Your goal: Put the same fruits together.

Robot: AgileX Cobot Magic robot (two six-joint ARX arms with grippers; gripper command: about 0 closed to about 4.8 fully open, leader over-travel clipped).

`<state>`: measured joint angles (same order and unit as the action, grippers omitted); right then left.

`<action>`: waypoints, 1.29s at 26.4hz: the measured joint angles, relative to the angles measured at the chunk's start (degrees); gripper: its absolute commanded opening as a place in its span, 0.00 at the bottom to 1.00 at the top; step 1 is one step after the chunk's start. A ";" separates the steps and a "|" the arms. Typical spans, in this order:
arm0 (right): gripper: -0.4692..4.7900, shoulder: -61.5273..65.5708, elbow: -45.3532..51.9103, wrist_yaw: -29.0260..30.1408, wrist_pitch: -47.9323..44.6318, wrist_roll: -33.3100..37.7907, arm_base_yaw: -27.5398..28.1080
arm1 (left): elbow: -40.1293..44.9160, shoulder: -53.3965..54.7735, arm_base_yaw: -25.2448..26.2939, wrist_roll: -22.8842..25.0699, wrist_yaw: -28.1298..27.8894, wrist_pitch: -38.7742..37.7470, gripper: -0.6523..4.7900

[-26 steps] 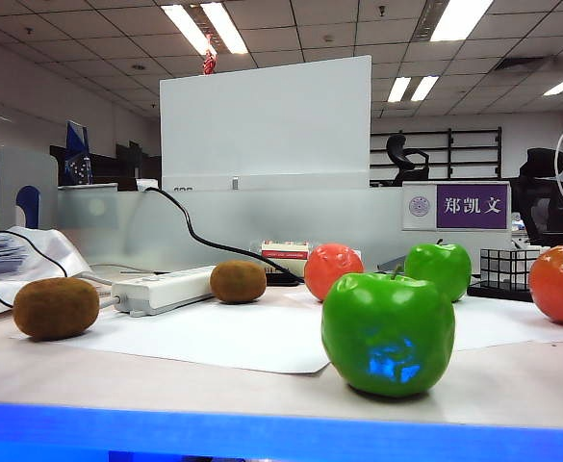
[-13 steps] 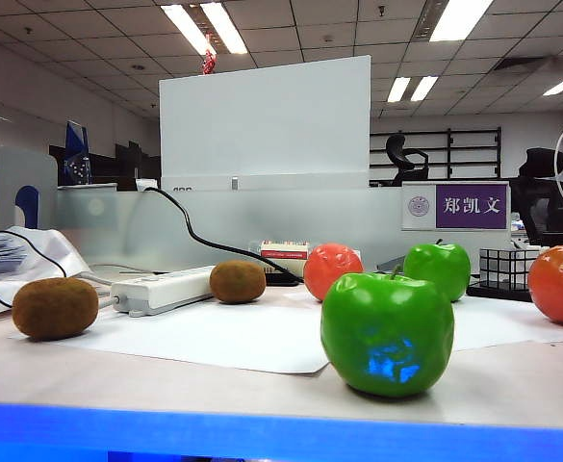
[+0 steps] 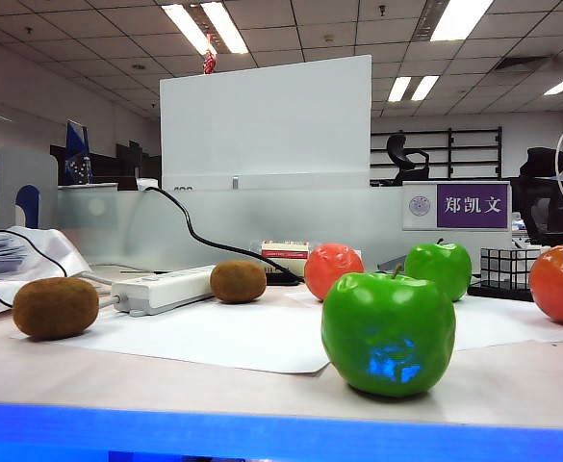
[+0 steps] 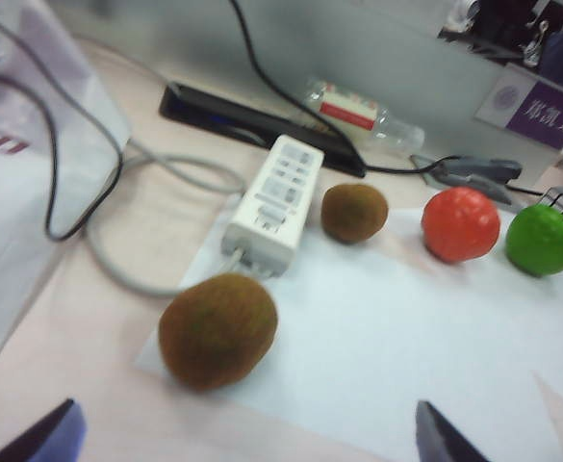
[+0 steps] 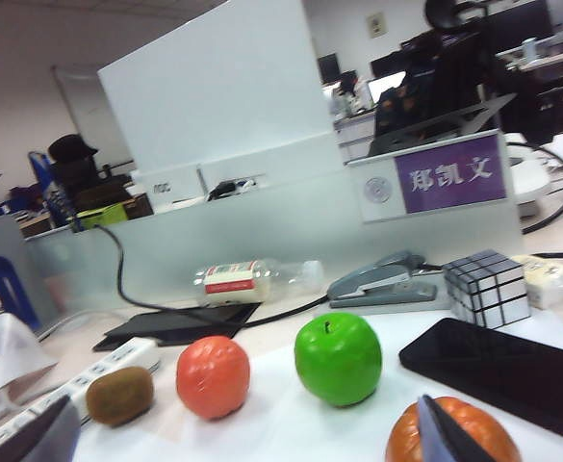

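Across the last second nothing on the table [image 3: 117, 380] shifts in the exterior view: all six fruits lie where they lay, so no pair is joined yet and the sorting seems only about to begin. Taking the near green apple [image 3: 387, 332] as centre, its twin [image 3: 439, 269] sits at one o'clock, one orange-red fruit [image 3: 560, 284] at two, the other [image 3: 331, 269] at eleven, the near kiwi [image 3: 55, 308] at nine and the far kiwi [image 3: 238, 281] at ten. The left gripper [image 4: 243, 443] hangs over the near kiwi's end, fingers spread wide, empty. The right gripper [image 5: 247, 438] hangs near an orange-red fruit, likewise spread and empty.
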<state>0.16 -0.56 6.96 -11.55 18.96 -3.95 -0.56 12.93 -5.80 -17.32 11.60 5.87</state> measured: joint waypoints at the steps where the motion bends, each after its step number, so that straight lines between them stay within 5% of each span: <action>1: 1.00 0.00 0.00 -0.39 -0.17 0.00 0.00 | 0.00 1.49 -0.31 -0.13 -0.15 1.99 1.00; 8: 1.00 1.38 0.00 -0.72 -9.14 1.84 -0.02 | -3.52 21.40 -2.78 2.54 0.31 11.30 1.00; 14: 1.00 5.62 -0.26 2.01 -11.02 2.32 -0.02 | -14.08 49.00 -9.09 12.98 1.18 17.53 1.00; 18: 1.00 7.21 -1.57 3.21 -10.99 2.40 -0.02 | -21.49 60.46 -12.09 15.85 1.03 18.82 1.00; 24: 1.00 7.26 -3.91 3.50 -11.82 1.95 0.02 | -23.74 61.16 -14.01 18.23 -3.85 22.32 1.00; 34: 1.00 7.65 -3.87 3.30 -11.78 -0.37 0.07 | -25.03 61.05 -13.70 32.00 -10.54 14.88 1.00</action>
<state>7.81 -4.43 10.26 -23.33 18.59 -3.88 -25.58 73.97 -19.51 14.68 1.06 20.75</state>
